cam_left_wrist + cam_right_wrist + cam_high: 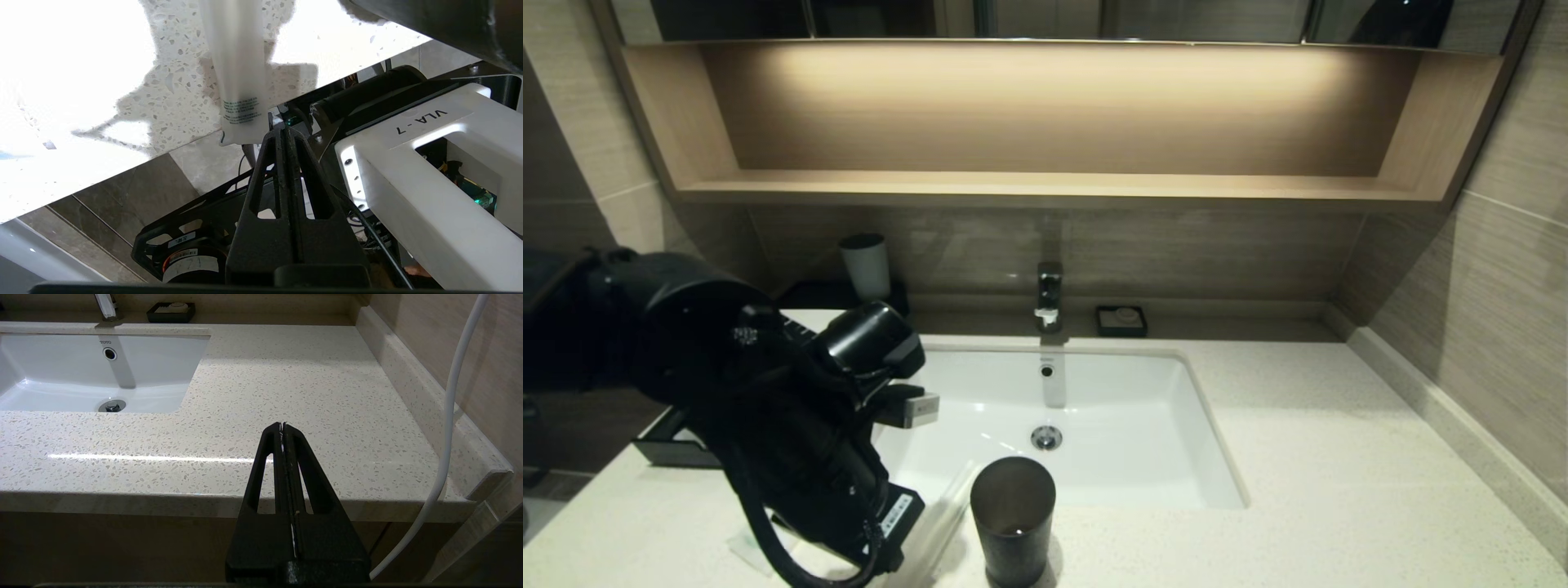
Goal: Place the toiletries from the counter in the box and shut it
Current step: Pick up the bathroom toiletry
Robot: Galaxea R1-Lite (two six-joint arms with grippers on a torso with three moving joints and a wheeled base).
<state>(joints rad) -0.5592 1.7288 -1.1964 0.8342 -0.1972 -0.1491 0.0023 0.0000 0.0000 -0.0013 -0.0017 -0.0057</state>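
Pinching one long wrapped packet (pixel 239 77) at the table (pixel 294 388) edge, the left claw (pixel 282 130); right claw (pixel 282 425) pressed together; two cups.

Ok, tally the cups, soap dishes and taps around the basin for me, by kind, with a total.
Cups: 2, a dark cup at the counter's front edge and a pale cup at the back left.
Soap dishes: 1, the black soap dish right of the tap.
Taps: 1, the tap behind the basin.
Total: 4.
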